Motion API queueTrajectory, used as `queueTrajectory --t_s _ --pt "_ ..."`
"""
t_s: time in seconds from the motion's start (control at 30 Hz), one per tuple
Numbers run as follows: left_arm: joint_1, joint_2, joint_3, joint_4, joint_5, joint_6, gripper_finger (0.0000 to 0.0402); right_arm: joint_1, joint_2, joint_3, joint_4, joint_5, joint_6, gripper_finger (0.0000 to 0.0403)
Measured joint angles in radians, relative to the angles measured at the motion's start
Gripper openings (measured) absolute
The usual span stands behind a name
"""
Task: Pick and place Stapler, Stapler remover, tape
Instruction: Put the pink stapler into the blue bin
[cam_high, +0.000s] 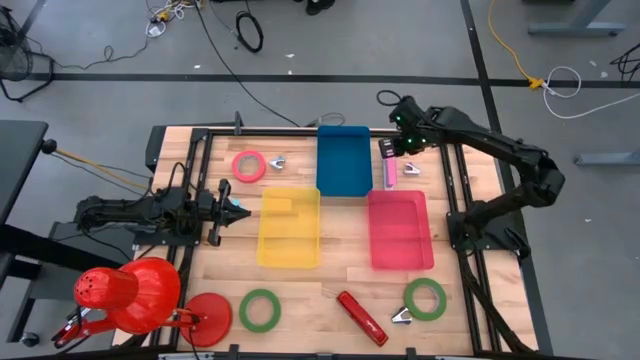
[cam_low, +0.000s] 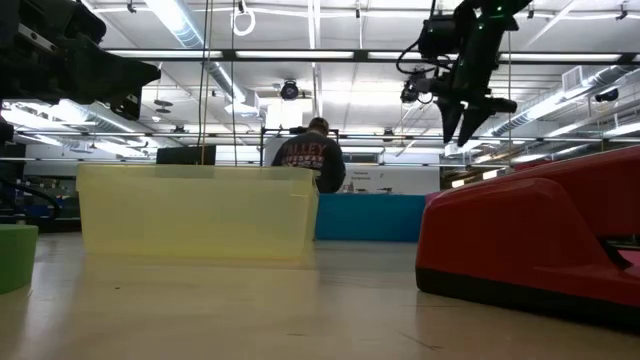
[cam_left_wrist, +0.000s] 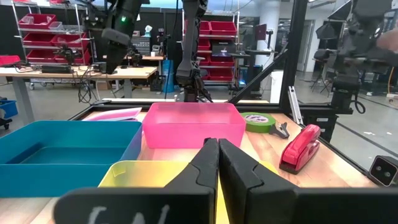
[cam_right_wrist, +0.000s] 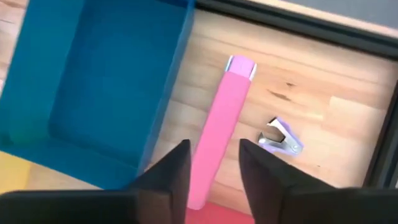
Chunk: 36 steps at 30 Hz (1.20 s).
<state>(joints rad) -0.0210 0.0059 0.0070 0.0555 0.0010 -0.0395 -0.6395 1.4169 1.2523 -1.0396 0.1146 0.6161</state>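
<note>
Starting at the left of the high view, the left gripper (cam_high: 240, 211) is raised over the table beside the yellow tray (cam_high: 290, 228), its fingers (cam_left_wrist: 208, 163) pressed together on nothing; this arm only waits. Moving right past the blue tray (cam_high: 343, 160), the pink stapler (cam_high: 389, 168) lies on bare wood in the narrow strip just right of that tray and just above the pink tray (cam_high: 400, 230), its long axis running up and down the frame, parallel to the blue tray's edge. And there, at upper right, the right gripper (cam_high: 402, 146) hangs directly over it, clearly the nearer arm. In the right wrist view its fingers (cam_right_wrist: 169, 171) stand apart with the stapler's pink body (cam_right_wrist: 219, 130) showing between them, so the jaws look set across the short width, not along the length. Nothing is gripped yet. A small stapler remover (cam_high: 411, 168) lies just to the stapler's right, close enough that a drifting descent might nudge it.
</note>
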Motion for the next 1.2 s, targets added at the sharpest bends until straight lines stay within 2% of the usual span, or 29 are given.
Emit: queueTrajectory --t_s 0.3,0.53,0.8,1.2 --pt "0.000 0.000 0.000 0.000 0.000 0.000 0.0016 -0.002 0.099 0.001 -0.024 -0.001 0.060 0.0242" --pt "0.000 0.000 0.000 0.000 0.000 0.000 0.0016 -0.014 0.178 0.001 -0.023 -0.020 0.084 0.0287" --pt "0.000 0.000 0.000 0.000 0.000 0.000 0.0016 -0.056 0.219 -0.061 0.011 -0.055 0.144 0.0294" --pt "0.000 0.000 0.000 0.000 0.000 0.000 0.0016 -0.060 0.219 -0.149 0.176 -0.073 0.218 0.0283"
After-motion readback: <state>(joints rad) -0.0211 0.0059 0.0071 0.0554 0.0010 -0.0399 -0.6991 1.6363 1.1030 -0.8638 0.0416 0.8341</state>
